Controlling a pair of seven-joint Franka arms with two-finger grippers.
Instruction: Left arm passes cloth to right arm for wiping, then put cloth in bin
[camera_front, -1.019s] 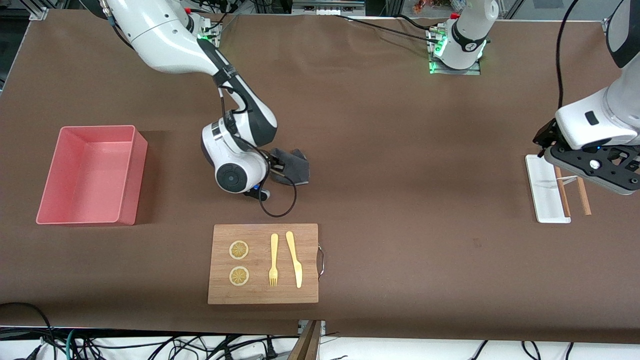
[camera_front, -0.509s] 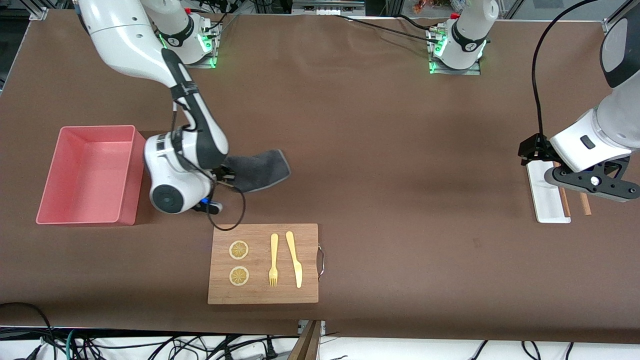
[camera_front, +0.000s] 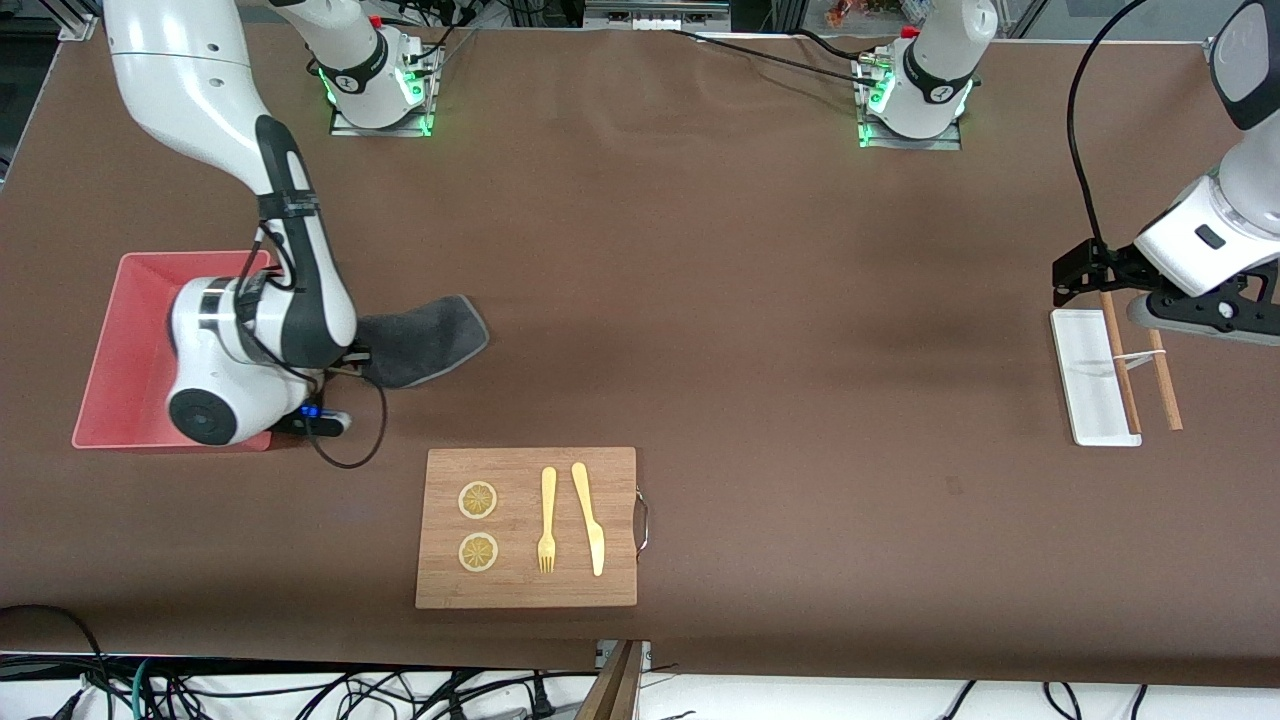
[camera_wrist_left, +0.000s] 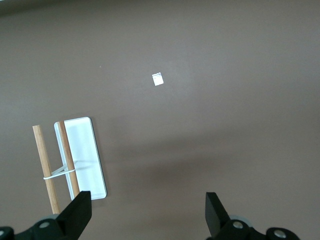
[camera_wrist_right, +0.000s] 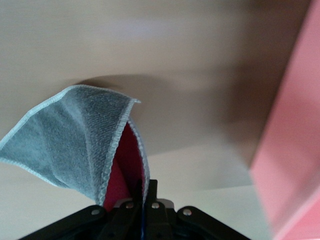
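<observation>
From the front camera, the right arm (camera_front: 215, 130) reaches down toward its own end of the table, its wrist over the edge of the pink bin (camera_front: 120, 340), and the right gripper (camera_front: 352, 358) is clamped tight on one edge of the grey cloth (camera_front: 425, 340), which trails out flat beside the bin, held up in the air above the brown table (camera_front: 760, 300). That raised hold suits a carry toward the bin, so the drop looks like the step in hand. The wooden cutting board (camera_front: 527, 527) with its lemon slices, fork and knife lies nearer the camera, untouched. At the other end, the left gripper (camera_front: 1075, 280) hangs waiting above the white tray (camera_front: 1090, 380) and wooden chopsticks (camera_front: 1160, 375). The left wrist view shows its fingers (camera_wrist_left: 77, 212) spread wide and empty over the tray. The right wrist view shows the cloth pinched in the closed jaws, red-pink inner face showing, the bin wall just beside.
</observation>
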